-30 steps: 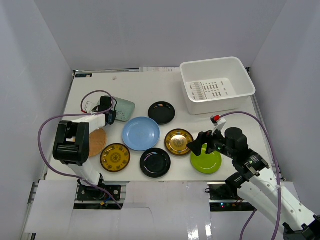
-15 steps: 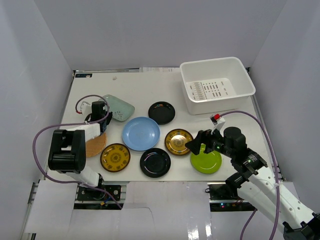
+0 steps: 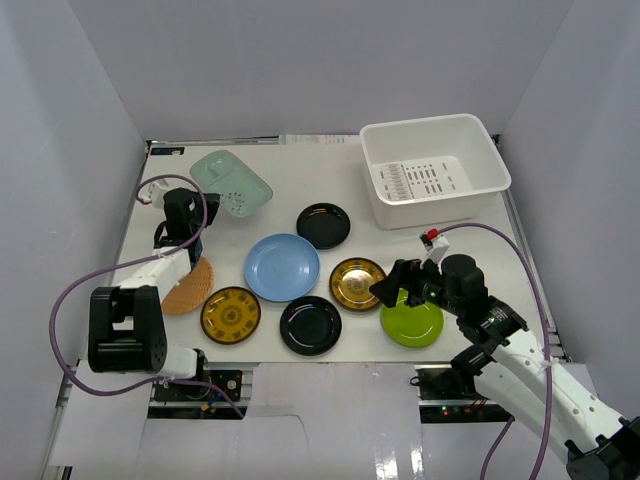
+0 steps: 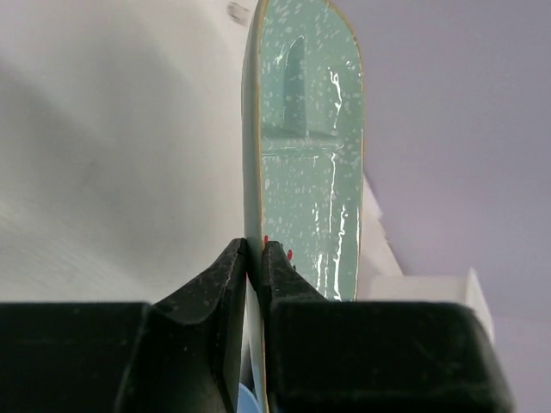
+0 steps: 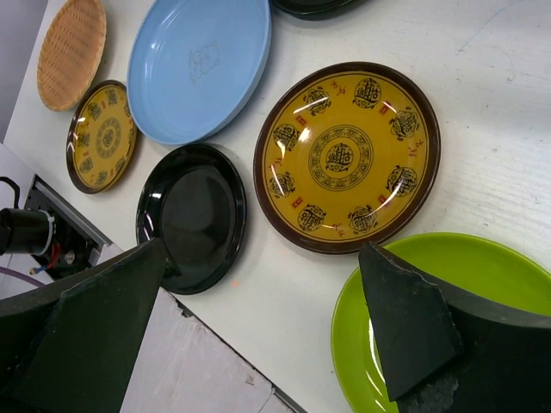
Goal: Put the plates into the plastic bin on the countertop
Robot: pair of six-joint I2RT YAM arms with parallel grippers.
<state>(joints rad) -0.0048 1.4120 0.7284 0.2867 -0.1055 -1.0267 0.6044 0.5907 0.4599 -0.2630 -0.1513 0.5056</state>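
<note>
Nothing has gone into the plastic bin point(image 3: 440, 207) yet: its slotted bottom is bare, so the whole job of eight plates is left.

One plate is in hand. The left pincer point(image 3: 198, 205) is clamped on the edge of the pale green squarish plate point(image 3: 232, 182), holding it clear of the counter point(image 3: 470, 260), well to the left of the bin. The left wrist view shows the pincer point(image 4: 255, 254) closed tight on the rim, with the plate point(image 4: 306, 155) standing on edge above it. By my reading this one is lifted and needs carrying across to the bin and releasing.

The right pincer point(image 3: 400, 285) is spread wide and grips nothing. It hangs in front of the bin, over the gap between the gold plate point(image 3: 358, 283) and the lime green plate point(image 3: 412, 322). In the right wrist view the pincer point(image 5: 258, 318) frames the lime green plate point(image 5: 491, 275) at one finger, so that is probably its next pick, though no grasp has begun.

The other plates lie flat on the counter, all left of and in front of the bin:
- the far black plate, closest to the bin
- the light blue plate point(image 3: 282, 267)
- the near black plate
- the patterned yellow plate point(image 3: 230, 315)
- the woven orange plate point(image 3: 190, 285), farthest from the bin
</note>
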